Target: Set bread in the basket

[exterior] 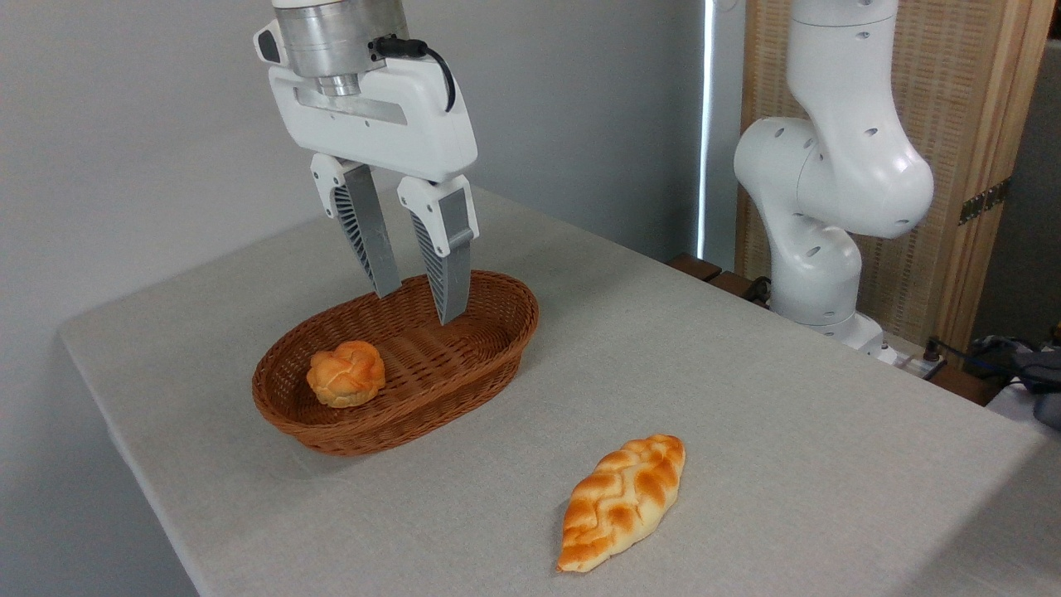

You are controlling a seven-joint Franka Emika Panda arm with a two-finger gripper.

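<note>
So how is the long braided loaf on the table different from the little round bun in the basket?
The long braided golden-orange loaf is leaf-shaped and pointed; the small round knotted orange bun is compact and clearly smaller. The loaf lies on the bare grey table, while the bun sits inside the reddish-brown woven wicker basket, at its left end. Both share a glossy orange crust with pale creases, and the claw touches neither.
</note>
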